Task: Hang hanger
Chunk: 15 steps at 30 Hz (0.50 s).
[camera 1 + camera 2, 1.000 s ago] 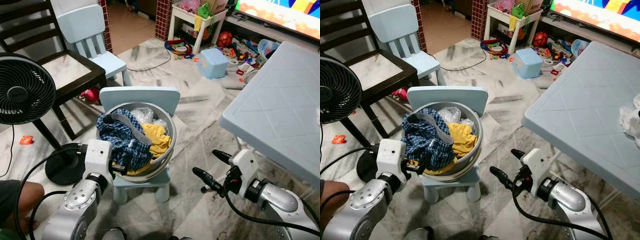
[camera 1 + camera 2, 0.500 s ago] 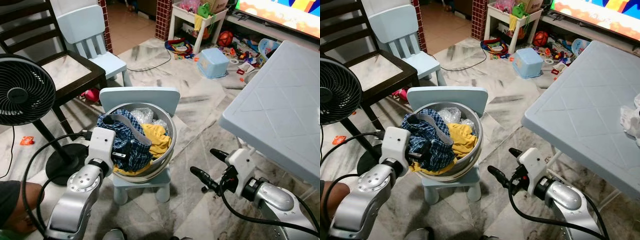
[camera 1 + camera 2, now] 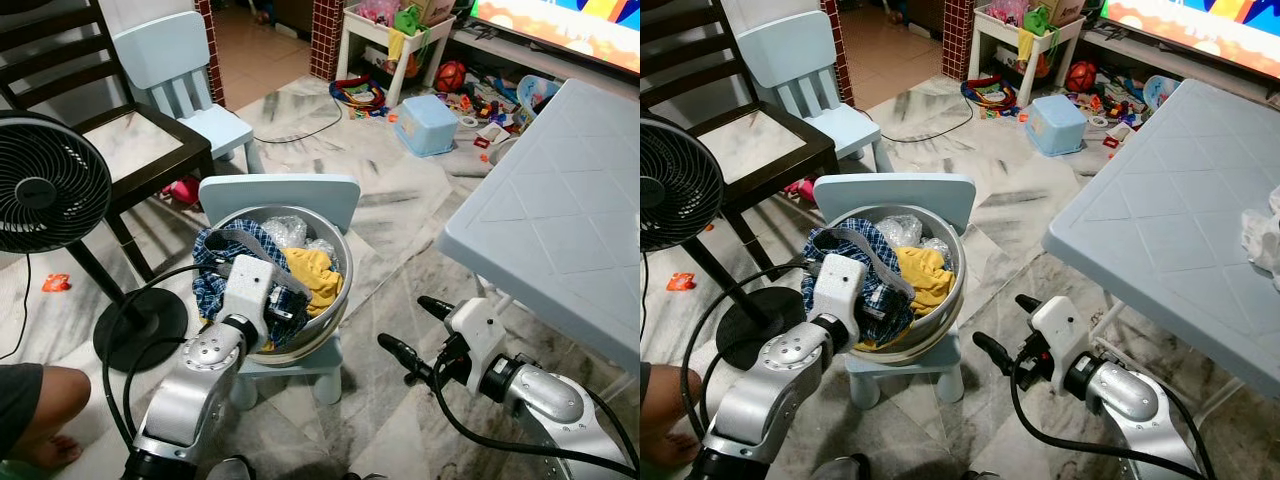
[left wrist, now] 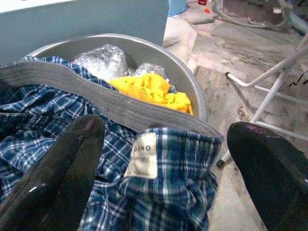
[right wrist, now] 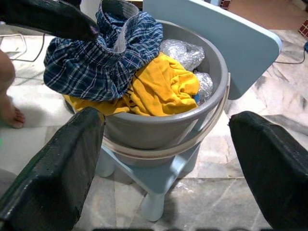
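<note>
A grey bucket (image 3: 347, 268) of laundry stands on a small light-blue chair (image 3: 280, 192). On top lies a blue plaid garment (image 3: 213, 256) with a grey waistband, beside a yellow cloth (image 3: 316, 276) and crumpled clear plastic (image 3: 283, 231). My left gripper (image 3: 286, 301) is over the bucket, open, its fingers astride the plaid garment (image 4: 168, 192) near the white label (image 4: 142, 155). My right gripper (image 3: 412, 328) hangs open low to the right of the chair, pointing at the bucket (image 5: 159, 130), apart from it. I see no hanger.
A black standing fan (image 3: 45, 190) is on the left, its cable looping over the floor. A light-blue table (image 3: 560, 200) fills the right. A dark chair (image 3: 130, 140) and a second small blue chair (image 3: 165, 50) stand behind. A person's leg (image 3: 30, 400) is at the lower left.
My left gripper has swung from the bucket's left side sideways to over the plaid garment. The right gripper has drifted slightly towards the chair, still open.
</note>
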Tool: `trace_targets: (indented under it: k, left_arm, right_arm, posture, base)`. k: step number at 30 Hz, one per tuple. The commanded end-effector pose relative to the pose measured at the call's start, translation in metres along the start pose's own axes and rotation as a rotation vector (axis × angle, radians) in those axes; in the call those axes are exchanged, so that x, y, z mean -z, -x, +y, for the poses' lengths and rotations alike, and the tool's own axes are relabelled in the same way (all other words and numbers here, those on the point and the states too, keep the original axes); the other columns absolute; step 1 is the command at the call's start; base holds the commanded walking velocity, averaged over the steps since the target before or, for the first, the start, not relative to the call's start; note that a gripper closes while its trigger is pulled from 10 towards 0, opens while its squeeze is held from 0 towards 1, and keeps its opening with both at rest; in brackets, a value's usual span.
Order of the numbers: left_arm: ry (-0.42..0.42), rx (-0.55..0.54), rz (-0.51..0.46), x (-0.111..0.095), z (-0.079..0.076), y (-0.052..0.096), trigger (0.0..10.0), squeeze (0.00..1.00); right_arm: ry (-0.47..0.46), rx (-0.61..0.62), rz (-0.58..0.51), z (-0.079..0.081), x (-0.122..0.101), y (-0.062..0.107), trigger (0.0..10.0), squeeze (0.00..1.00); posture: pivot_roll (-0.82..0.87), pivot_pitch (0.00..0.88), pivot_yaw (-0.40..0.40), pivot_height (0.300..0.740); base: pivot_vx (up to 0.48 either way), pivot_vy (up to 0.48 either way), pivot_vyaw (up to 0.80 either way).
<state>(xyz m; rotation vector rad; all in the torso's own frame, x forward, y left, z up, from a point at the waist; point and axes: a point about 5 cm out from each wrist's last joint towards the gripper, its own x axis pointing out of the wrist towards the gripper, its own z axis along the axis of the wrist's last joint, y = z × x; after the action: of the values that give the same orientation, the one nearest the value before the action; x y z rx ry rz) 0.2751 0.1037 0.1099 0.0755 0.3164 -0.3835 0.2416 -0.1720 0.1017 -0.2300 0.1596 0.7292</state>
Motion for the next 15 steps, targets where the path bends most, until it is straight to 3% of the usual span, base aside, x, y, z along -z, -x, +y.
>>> trace_targets:
  k: [1,8,15]
  left_arm:
    - [0.006,0.026,0.061,0.012,-0.004,0.004,10.0,0.0]
    - [0.068,0.045,0.158,0.029,-0.003,0.006,10.0,0.0]
    - [0.073,0.033,0.165,0.032,0.006,-0.001,10.0,0.0]
  right_arm:
    - [0.014,0.0,0.002,0.001,0.0,-0.002,10.0,0.0]
    - [0.033,-0.008,-0.002,-0.001,-0.002,-0.007,10.0,0.0]
    - [0.034,-0.016,0.0,0.004,0.0,-0.008,10.0,0.0]
  posture:
    - [0.09,0.131,-0.038,0.74]
    - [0.09,0.126,-0.041,0.74]
    - [0.08,0.124,-0.043,0.74]
  base:
    - [0.0,0.0,0.0]
    - [0.0,0.0,0.0]
    - [0.0,0.0,0.0]
